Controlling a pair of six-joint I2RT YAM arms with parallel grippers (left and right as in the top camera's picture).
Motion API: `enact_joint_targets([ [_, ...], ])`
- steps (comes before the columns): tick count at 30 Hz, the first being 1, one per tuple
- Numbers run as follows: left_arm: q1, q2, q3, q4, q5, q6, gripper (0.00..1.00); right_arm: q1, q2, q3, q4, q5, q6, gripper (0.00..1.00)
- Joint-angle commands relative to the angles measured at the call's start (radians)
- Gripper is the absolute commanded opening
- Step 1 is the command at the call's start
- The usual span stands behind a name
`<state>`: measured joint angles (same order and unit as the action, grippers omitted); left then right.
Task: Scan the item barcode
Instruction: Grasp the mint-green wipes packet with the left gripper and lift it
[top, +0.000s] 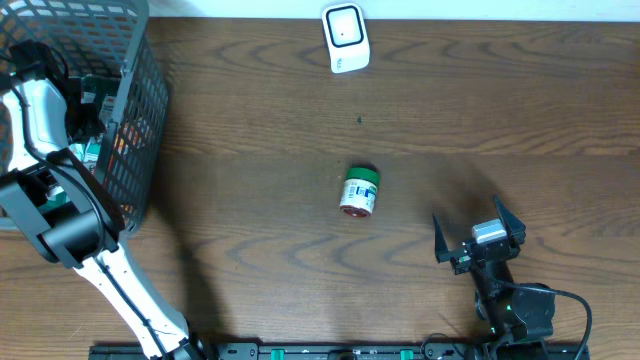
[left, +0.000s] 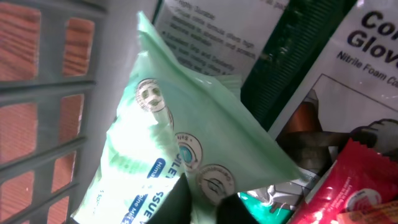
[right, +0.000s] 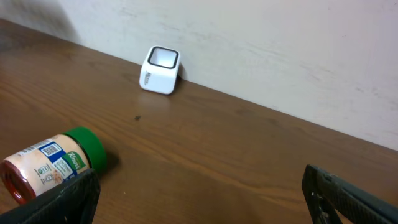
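1 basket (top: 140, 120) holds the left gripper (left: 208, 202), its fingers pinching 1 green tissue pack (left: 186, 124) – 1 glove pack (left: 373, 37) crowds it. on the table, 1 jar (top: 359, 191) lies between 1 scanner (top: 346, 38) and the right gripper (top: 466, 212), fingers spread.

Between the black fingers of the left gripper (left: 205, 204) sits a pale green plastic tissue pack (left: 186, 124), printed with a blue band, white lettering and round grey seals. Right of that hand are a glossy red crinkled packet (left: 348, 186) and a white glove package (left: 367, 81) with a dark green stripe. Left of it is a grey plastic mesh basket (left: 56, 81). Ahead of the black right gripper (top: 478, 228), on the dark brown wood-grain table (top: 250, 270), is a green-lidded jar (top: 359, 191) with a white, blue and green label. Farther ahead is a white scanner box (top: 345, 37) with a black window.
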<state>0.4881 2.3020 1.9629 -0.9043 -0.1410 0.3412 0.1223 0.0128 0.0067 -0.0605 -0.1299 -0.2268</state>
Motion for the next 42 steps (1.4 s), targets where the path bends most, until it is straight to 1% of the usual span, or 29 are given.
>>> enact_joint_targets([
  [1, 0.006, 0.017, -0.024, -0.006, 0.025, -0.041, 0.07, 0.016, -0.004, -0.001, -0.004, 0.006, 0.013, 0.99],
  [6, 0.006, -0.057, 0.021, -0.006, 0.026, -0.122, 0.07, 0.016, -0.004, -0.001, -0.004, 0.006, 0.013, 0.99],
  [10, 0.006, -0.192, 0.042, 0.021, 0.026, -0.212, 0.07, 0.016, -0.004, -0.001, -0.004, 0.006, 0.013, 0.99],
  [12, 0.006, -0.276, 0.042, 0.039, 0.026, -0.283, 0.07, 0.016, -0.004, -0.001, -0.004, 0.006, 0.013, 0.99],
  [17, 0.006, -0.518, 0.042, 0.066, 0.032, -0.532, 0.07, 0.016, -0.004, -0.001, -0.004, 0.006, 0.013, 0.99],
  [20, 0.006, -0.649, 0.042, 0.035, 0.154, -0.587, 0.07, 0.016, -0.004, -0.001, -0.004, 0.006, 0.013, 0.99],
  [21, 0.006, -0.695, 0.042, 0.015, 0.241, -0.6, 0.07, 0.016, -0.004, -0.001, -0.004, 0.006, 0.013, 0.99],
  [23, 0.005, -0.756, 0.042, -0.027, 0.411, -0.605, 0.07, 0.016, -0.004, -0.001, -0.004, 0.006, 0.013, 0.99],
  [28, -0.017, -0.836, 0.042, -0.212, 0.953, -0.595, 0.07, 0.016, -0.004, -0.001, -0.004, 0.006, 0.013, 0.99],
  [30, -0.057, -0.837, 0.039, -0.299, 1.078, -0.542, 0.07, 0.016, -0.004, -0.001, -0.004, 0.006, 0.013, 0.99],
  [31, -0.086, -0.835, 0.031, -0.337, 1.101, -0.513, 0.07, 0.016, -0.004, -0.001, -0.004, 0.006, 0.013, 0.99],
  [33, -0.155, -0.828, 0.005, -0.386, 1.098, -0.47, 0.07, 0.016, -0.004, -0.001, -0.004, 0.006, 0.013, 0.99],
  [35, -0.232, -0.814, -0.036, -0.397, 1.098, -0.442, 0.07, 0.016, -0.004, -0.001, -0.004, 0.006, 0.013, 0.99],
  [39, -0.37, -0.769, -0.157, -0.378, 1.098, -0.438, 0.07, 0.016, -0.004, -0.001, -0.004, 0.006, 0.013, 0.99],
  [42, -0.454, -0.725, -0.269, -0.317, 1.105, -0.438, 0.07, 0.016, -0.004, -0.001, -0.004, 0.006, 0.013, 0.99],
])
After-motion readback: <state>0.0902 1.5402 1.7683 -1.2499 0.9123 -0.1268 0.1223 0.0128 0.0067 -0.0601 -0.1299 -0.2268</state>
